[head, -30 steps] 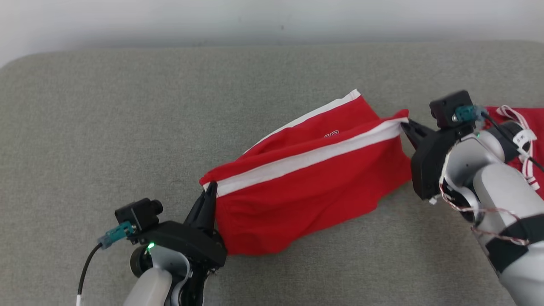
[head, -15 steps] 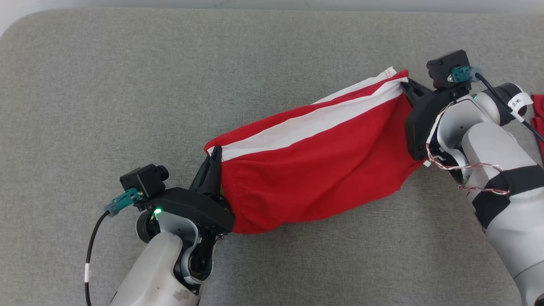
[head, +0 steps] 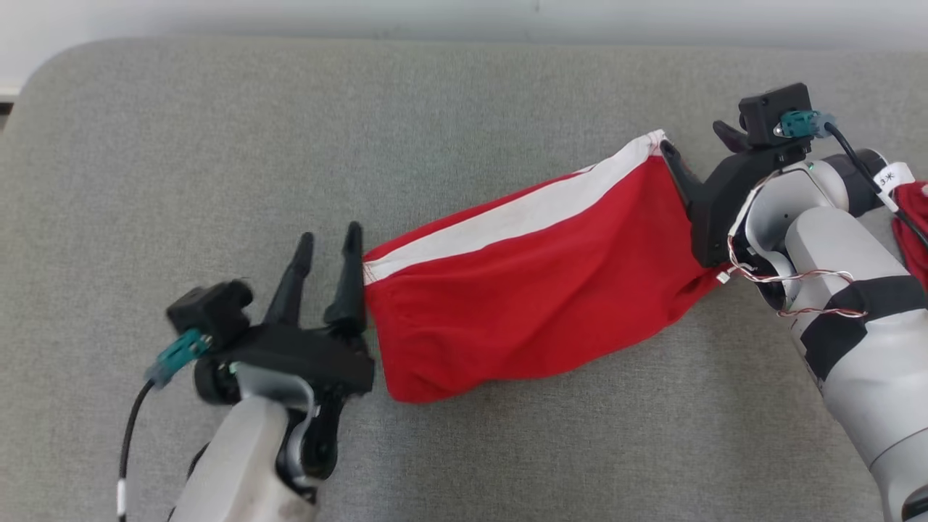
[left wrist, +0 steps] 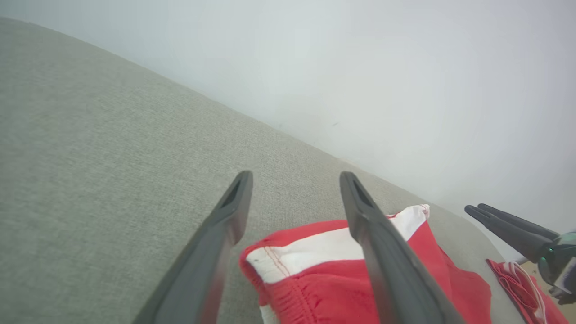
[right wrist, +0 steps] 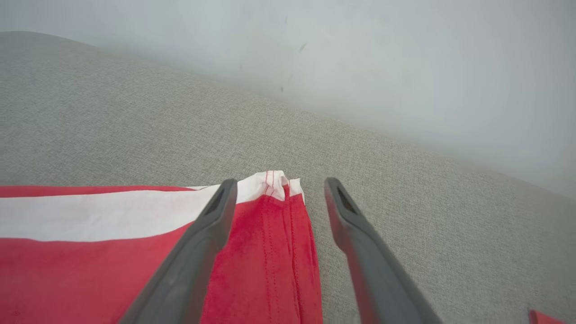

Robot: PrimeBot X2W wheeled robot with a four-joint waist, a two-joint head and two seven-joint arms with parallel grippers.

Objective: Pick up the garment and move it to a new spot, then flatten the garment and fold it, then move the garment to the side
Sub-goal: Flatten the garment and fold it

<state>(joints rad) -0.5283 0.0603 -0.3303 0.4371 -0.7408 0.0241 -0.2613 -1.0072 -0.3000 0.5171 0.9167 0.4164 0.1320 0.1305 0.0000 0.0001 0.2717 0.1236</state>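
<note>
The garment (head: 529,304) is red cloth with a white band along its far edge, lying spread across the grey cushion (head: 217,145). My left gripper (head: 330,245) stands open at the garment's left corner; in the left wrist view that gripper (left wrist: 294,180) has the white-banded corner (left wrist: 288,258) lying loose between its fingers. At the garment's right corner my right gripper (head: 692,141) is open. Its own view has this gripper (right wrist: 279,186) straddling the hemmed corner (right wrist: 274,180), which rests on the cushion.
Another piece of red cloth with white cord (head: 913,225) lies at the cushion's right edge, behind my right arm; it also appears in the left wrist view as red cloth (left wrist: 517,283). A pale wall runs behind the cushion's far edge (head: 464,36).
Both grippers were shut on the garment's two corners and have opened, letting the garment drop flat on the cushion. The camera has also shifted between frames.
</note>
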